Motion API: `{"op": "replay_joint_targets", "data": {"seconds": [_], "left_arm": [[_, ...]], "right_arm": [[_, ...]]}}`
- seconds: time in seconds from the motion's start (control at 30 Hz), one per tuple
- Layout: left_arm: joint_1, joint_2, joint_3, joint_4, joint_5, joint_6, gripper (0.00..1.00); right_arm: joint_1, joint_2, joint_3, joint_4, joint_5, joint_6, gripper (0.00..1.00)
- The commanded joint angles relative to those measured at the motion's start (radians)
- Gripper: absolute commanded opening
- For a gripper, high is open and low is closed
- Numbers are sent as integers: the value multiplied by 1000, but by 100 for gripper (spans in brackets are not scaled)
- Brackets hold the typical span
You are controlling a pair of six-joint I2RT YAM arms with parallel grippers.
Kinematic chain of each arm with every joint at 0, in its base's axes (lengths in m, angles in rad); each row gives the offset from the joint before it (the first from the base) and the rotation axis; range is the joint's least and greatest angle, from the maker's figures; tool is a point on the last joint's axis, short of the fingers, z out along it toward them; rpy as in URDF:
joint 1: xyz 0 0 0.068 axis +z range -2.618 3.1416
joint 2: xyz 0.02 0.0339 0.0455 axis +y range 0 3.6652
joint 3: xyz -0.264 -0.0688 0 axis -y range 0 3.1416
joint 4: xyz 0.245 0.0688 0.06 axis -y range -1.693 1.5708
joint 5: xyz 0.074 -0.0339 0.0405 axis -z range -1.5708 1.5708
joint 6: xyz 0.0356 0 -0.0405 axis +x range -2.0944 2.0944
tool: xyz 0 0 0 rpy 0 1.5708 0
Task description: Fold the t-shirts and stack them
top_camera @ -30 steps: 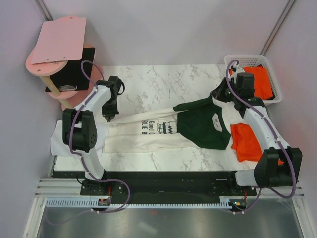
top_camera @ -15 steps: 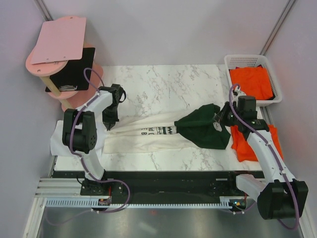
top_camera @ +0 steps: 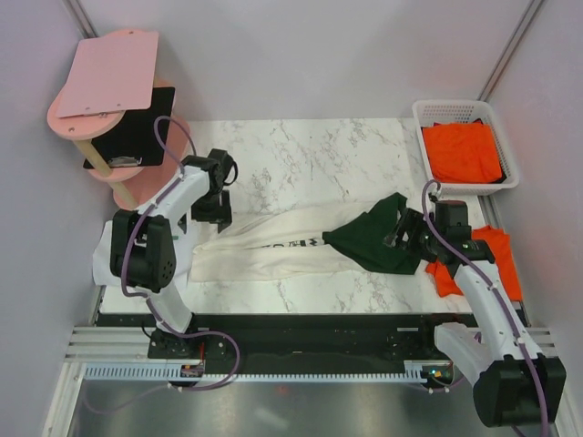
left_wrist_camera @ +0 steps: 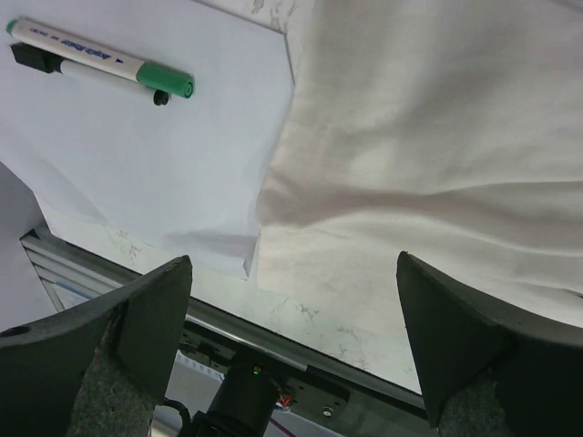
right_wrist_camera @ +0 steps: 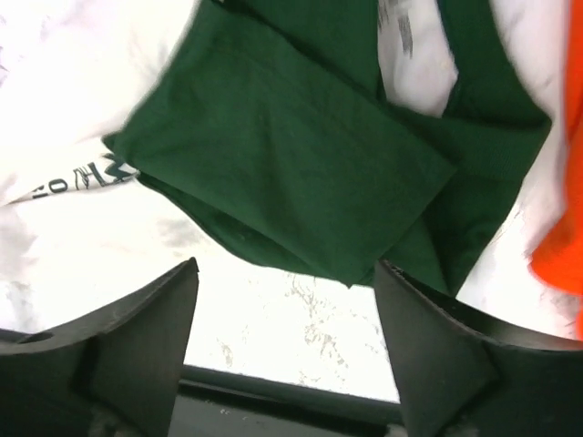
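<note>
The cream-white t-shirt (top_camera: 273, 246) lies in a long folded band across the middle of the table, its dark green sleeves and collar (top_camera: 373, 241) bunched at the right end. My left gripper (top_camera: 217, 208) hovers open over the shirt's left end; in its wrist view the cream cloth (left_wrist_camera: 428, 137) lies beyond the empty fingers (left_wrist_camera: 137, 319). Above the green part my right gripper (top_camera: 401, 232) is open too, holding nothing, with the green cloth (right_wrist_camera: 291, 155) just past its fingertips. One orange t-shirt (top_camera: 504, 264) lies on the table at the right, and another (top_camera: 465, 150) is in the basket.
A white plastic basket (top_camera: 455, 105) stands at the back right. A pink stand (top_camera: 109, 86) with a black plate is at the back left. White paper (left_wrist_camera: 137, 173) with a green-capped marker (left_wrist_camera: 100, 68) lies at the near left, beside the cream shirt's hem.
Both grippers, shut on the cream shirt a second ago, have opened and let it go. The right arm drew the green end toward the near edge, and the shirt now lies narrower.
</note>
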Motion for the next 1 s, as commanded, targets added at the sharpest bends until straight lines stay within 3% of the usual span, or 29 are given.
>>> {"op": "replay_joint_targets", "data": {"seconds": [0.0,0.03,0.17,0.3,0.43,0.7,0.83,0.97], "left_arm": [[-75,-58,84,-20,-62,-57,100],[-85,-57,92,-28,-69,-61,100],[-143,-42,105,-28,-83,-96,100],[-193,-19,112,-28,-91,-119,100],[-210,-3,115,-26,-86,-131,100],[-230,11,145,-29,-92,-128,100],[-233,27,141,-22,-92,-134,100],[-237,81,150,-12,-88,-139,100]], "right_arm": [[1,-68,116,52,61,-52,93],[2,-53,128,71,62,-67,98],[1,91,151,216,26,-90,96],[4,285,139,356,-60,-95,89],[15,460,159,448,-109,-70,71],[28,527,255,430,65,-81,71],[28,552,283,434,33,-79,70],[31,592,306,413,107,-69,63]]}}
